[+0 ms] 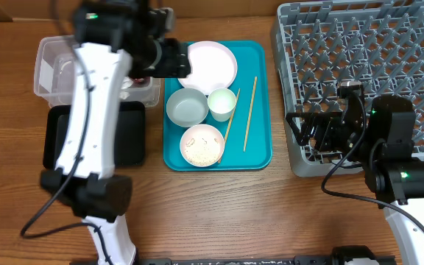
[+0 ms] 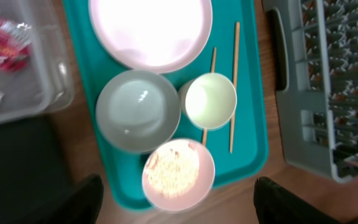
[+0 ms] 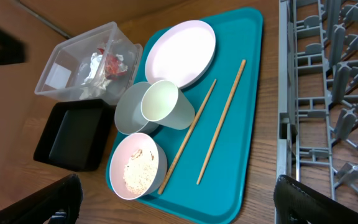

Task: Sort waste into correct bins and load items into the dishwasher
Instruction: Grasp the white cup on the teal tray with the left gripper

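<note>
Wooden bench (image 1: 219, 213) carries everything. Our left fingers (image 2: 87, 200) hang wide apart and empty over the teal tray (image 2: 252, 93), and our right fingers (image 3: 316, 202) are likewise spread, gripping nothing. Nearer us than the left pair sits the pink bowl (image 2: 178, 186) of loose rice (image 2: 166, 171), at the tray's near edge beside the grey bowl (image 2: 138, 111). We judge it rigid and slippery, so we should pinch its rim and keep it level.

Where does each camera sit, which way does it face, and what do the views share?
Overhead: above the table, straight down on teal rectangular tray and grey plastic dish rack; both arms show.
Left wrist: over the tray, looking down at pale pink round plate; open left gripper shows.
Right wrist: by the rack, looking across the tray toward clear rectangular plastic tub; open right gripper shows.
All share the rice-filled pinkish-white bowl.
</note>
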Available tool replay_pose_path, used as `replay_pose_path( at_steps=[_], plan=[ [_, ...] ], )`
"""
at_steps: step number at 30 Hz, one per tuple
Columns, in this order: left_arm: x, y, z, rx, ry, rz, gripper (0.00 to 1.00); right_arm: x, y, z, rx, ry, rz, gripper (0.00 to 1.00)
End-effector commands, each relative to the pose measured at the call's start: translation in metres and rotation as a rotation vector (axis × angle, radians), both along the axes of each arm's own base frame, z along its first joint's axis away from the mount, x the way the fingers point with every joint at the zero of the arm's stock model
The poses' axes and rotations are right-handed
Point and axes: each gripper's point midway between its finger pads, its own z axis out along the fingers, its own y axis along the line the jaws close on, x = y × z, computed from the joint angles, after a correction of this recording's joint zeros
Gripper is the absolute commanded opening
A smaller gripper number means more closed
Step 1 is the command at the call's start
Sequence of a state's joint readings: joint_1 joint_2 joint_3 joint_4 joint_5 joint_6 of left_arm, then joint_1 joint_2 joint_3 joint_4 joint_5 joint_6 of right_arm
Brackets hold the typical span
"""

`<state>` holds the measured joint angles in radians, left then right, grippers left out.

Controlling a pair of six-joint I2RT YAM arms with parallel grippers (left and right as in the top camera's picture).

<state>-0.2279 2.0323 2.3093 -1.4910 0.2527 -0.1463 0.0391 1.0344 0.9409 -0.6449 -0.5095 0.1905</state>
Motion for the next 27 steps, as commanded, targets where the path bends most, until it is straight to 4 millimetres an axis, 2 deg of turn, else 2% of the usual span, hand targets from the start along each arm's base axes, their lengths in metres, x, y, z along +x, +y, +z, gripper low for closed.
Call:
replay_pose_path(
  at_steps=[1, 3, 7, 10, 12, 15, 20, 27],
  plan=[
    [0.013, -0.023, -0.050, 0.052, 0.039, -0.108, 0.79, 0.002, 0.001, 0.013, 0.009, -0.031, 0.003, 1.00],
    [0.024, -0.043, -0.079, 0.059, 0.046, -0.155, 0.79, 0.002, 0.001, 0.013, 0.009, -0.031, 0.003, 1.00],
    [0.032, -0.068, -0.124, 0.073, 0.082, -0.217, 0.78, 0.002, 0.001, 0.013, 0.010, -0.030, 0.004, 1.00],
    [0.030, -0.080, -0.150, 0.097, 0.110, -0.276, 0.75, 0.002, 0.001, 0.013, 0.009, -0.031, 0.004, 1.00],
    [0.029, -0.082, -0.163, 0.122, 0.123, -0.292, 0.69, 0.002, 0.001, 0.013, 0.009, -0.031, 0.003, 1.00],
    [0.030, -0.079, -0.171, 0.162, 0.128, -0.290, 0.55, 0.002, 0.001, 0.013, 0.009, -0.031, 0.004, 1.00],
    [0.033, -0.072, -0.173, 0.204, 0.121, -0.271, 0.35, 0.002, 0.001, 0.013, 0.009, -0.031, 0.003, 1.00],
    [0.033, -0.071, -0.173, 0.216, 0.119, -0.269, 0.18, 0.002, 0.001, 0.013, 0.009, -0.031, 0.003, 1.00]
  ],
)
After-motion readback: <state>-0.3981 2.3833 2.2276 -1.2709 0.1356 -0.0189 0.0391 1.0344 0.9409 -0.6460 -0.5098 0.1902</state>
